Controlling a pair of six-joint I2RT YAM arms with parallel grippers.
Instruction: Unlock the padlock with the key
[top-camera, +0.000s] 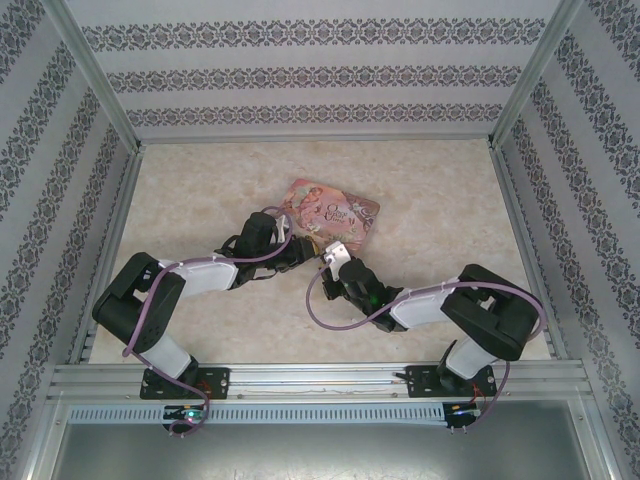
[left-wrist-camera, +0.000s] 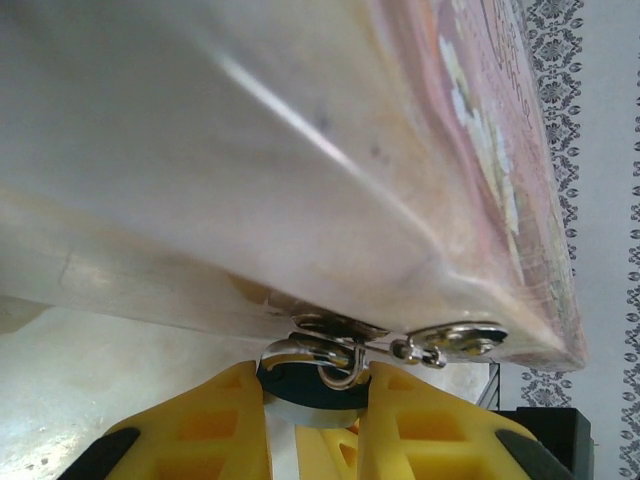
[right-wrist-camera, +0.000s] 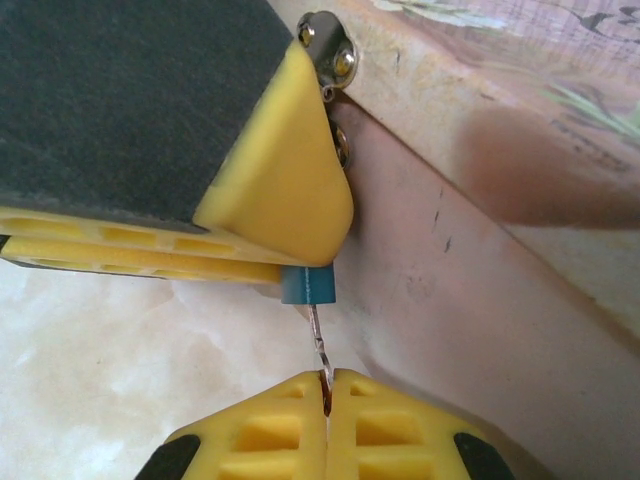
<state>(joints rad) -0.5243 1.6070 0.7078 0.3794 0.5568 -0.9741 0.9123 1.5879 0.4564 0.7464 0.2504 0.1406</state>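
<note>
Right jaws clenched on the key (right-wrist-camera: 318, 348); a short bit of thin shaft shows between the tips and the padlock (right-wrist-camera: 308, 287). Left jaws clamped on the padlock body, one pad each side. The padlock sits against the tin's (right-wrist-camera: 480, 250) side wall, just below the latch (right-wrist-camera: 330, 50), with its shackle (left-wrist-camera: 340, 372) hooked through the latch loop. The tin lies flat on the counter (top-camera: 440, 180), and both arms meet at its near edge.

The key tip meets the padlock's underside. It looks seated in the keyhole, but I can't confirm depth.

My read is that the step is turning the key. To do it well:
- Rotate the right wrist about the shaft axis only. Any sideways load will bend that thin shaft.
- Keep a light push toward the padlock while turning.
- The left jaws must hold the body dead firm, or it just spins with the key.
- Don't drag the padlock away from the tin, since the shackle has little slack in the latch.
</note>
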